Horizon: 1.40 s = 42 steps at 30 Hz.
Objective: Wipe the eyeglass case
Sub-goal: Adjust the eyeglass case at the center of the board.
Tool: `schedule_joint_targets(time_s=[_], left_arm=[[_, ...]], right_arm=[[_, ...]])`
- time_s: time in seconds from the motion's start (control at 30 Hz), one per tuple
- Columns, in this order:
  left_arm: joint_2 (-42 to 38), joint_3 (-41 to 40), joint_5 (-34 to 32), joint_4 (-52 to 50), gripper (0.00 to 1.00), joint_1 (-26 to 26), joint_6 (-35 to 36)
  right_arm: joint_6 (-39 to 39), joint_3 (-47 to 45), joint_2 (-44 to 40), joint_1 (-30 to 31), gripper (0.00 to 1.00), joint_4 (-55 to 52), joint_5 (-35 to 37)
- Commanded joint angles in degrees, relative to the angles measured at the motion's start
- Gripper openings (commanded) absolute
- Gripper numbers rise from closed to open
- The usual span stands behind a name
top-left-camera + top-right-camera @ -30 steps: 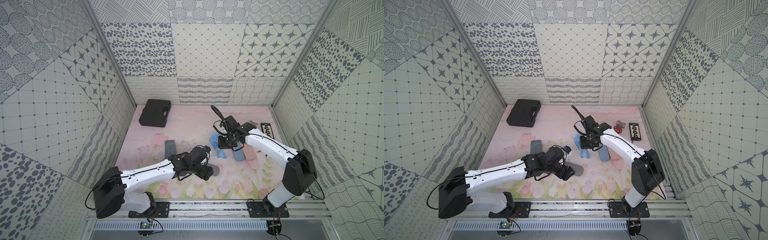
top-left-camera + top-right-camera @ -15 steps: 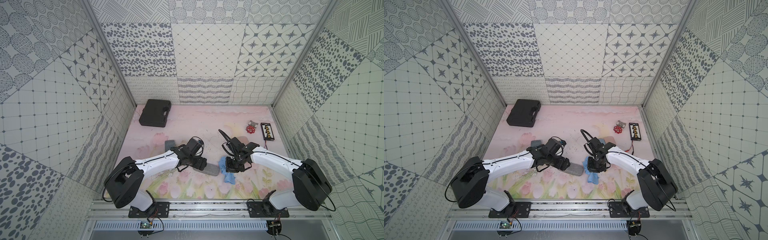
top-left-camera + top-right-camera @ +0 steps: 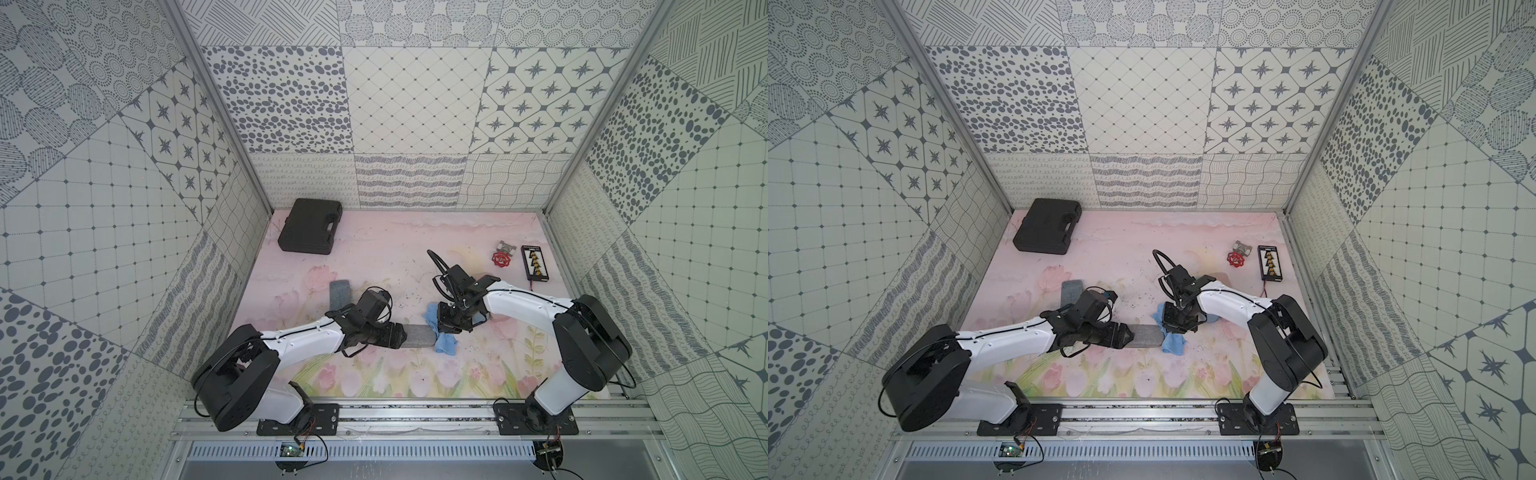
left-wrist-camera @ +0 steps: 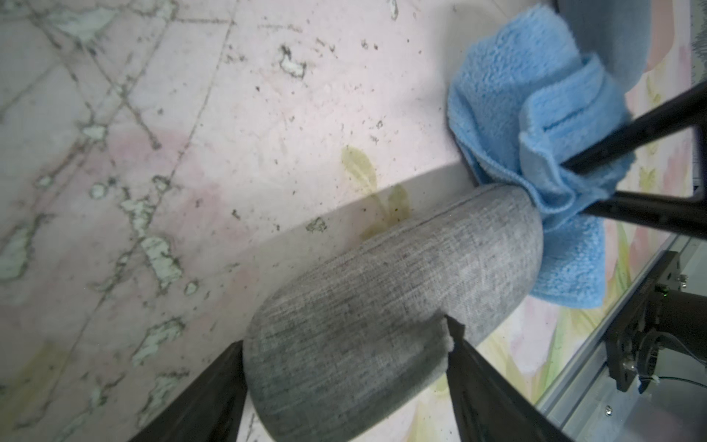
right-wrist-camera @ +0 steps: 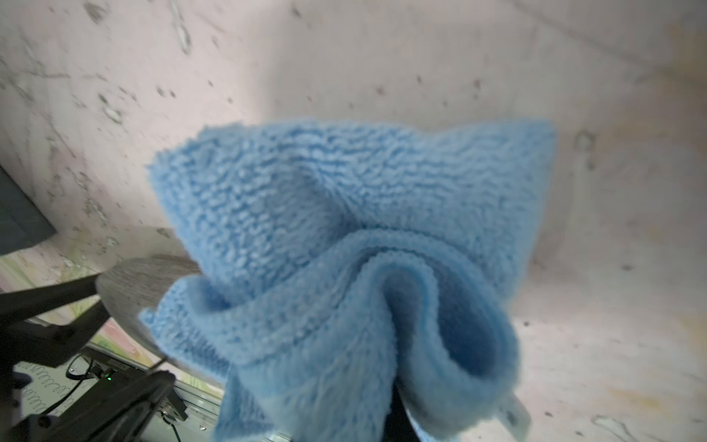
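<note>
Patterned tile walls enclose a pink floral counter point(image 3: 374, 257). Just below the centre of both top views is the grey eyeglass case point(image 3: 419, 336). Its end toward the frame's left is clamped in the left gripper point(image 3: 398, 336). The right gripper point(image 3: 452, 328), fingers together on a blue cloth point(image 3: 445, 347), holds that cloth touching the case's other end. A black toolbox point(image 3: 309, 226) sits in the upper left, well apart.

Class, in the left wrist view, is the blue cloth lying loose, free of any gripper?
No: the right gripper pinches the cloth, which touches the end of the case.
</note>
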Motion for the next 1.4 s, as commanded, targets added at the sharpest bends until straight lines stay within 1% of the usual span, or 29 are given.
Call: schedule_joint_targets(time_s=[0.0,0.17,0.3,0.4,0.57,0.87,1.0,1.2,1.37], left_arm=[[-4.3,-3.4,3.9,6.3,0.84,0.0,-7.0],[-6.5,-6.0,3.8,6.8,0.83,0.0,-9.2],[-7.0,-6.0,3.4,4.6,0.83,0.1,-7.6],[-7.6,-3.5,1.6,-0.8,0.83,0.0,-3.3],[-8.2,1.6,-2.5,-9.1,0.84,0.0,6.6],[-3.3,7.1,-3.3,-10.7,0.85,-0.4,15.0],[-1.2,7.6,-4.4,-9.0,0.86,-0.3,15.8],[0.8,6.6,-1.7,-4.3,0.87,-0.3,13.5],[1.5,6.0,-1.8,-3.2,0.87,-0.3,13.6]], right_arm=[[-1.6,3.6,2.2,0.0,0.00,2.7,-0.1],[-4.4,5.3,3.6,-1.2,0.00,1.3,1.6],[-6.4,6.8,3.8,-2.1,0.00,-0.3,2.9],[-7.8,7.6,3.1,-2.2,0.00,-1.5,4.5],[-9.3,8.3,2.0,-2.4,0.00,-2.8,6.4],[-8.8,7.0,1.6,-2.4,0.00,-2.2,5.6],[-8.7,6.4,1.5,-2.4,0.00,-2.0,5.2],[-8.6,5.9,1.5,-2.3,0.00,-1.6,4.7],[-8.3,5.8,2.2,-2.3,0.00,-0.7,4.0]])
